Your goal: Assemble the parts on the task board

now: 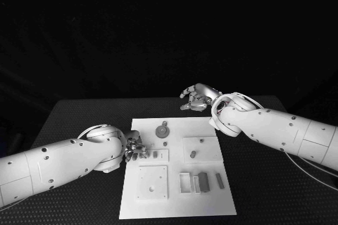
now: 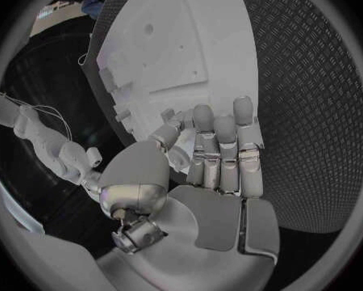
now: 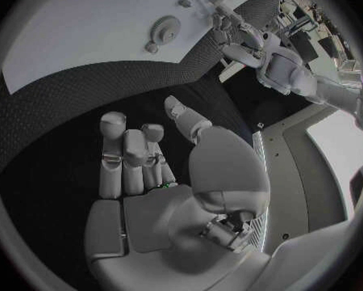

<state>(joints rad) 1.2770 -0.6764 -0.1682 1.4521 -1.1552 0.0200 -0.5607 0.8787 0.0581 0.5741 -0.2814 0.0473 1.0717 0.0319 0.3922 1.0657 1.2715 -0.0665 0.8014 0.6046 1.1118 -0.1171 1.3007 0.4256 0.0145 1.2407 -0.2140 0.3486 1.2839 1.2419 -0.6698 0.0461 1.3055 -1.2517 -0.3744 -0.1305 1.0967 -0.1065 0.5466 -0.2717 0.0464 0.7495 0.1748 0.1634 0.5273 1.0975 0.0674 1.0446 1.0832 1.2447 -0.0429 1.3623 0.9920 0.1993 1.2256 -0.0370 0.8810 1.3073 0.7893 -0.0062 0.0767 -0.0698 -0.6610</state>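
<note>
The left hand (image 1: 135,150), fingers nearly closed and most likely holding something, rests at the task board's (image 1: 176,205) left edge just beside a small part (image 1: 165,145), far nearer than the empty, open right hand (image 1: 198,97) hovering beyond the board's far edge.

left hand (image 1: 135,150) crowding task board (image 1: 176,205) edge

A robotics lab or test cell is indicated: a black table (image 1: 84,117) with a textured mat is set against a dark backdrop, and a white task board (image 1: 176,205) with machined recesses is laid at its middle.
</note>
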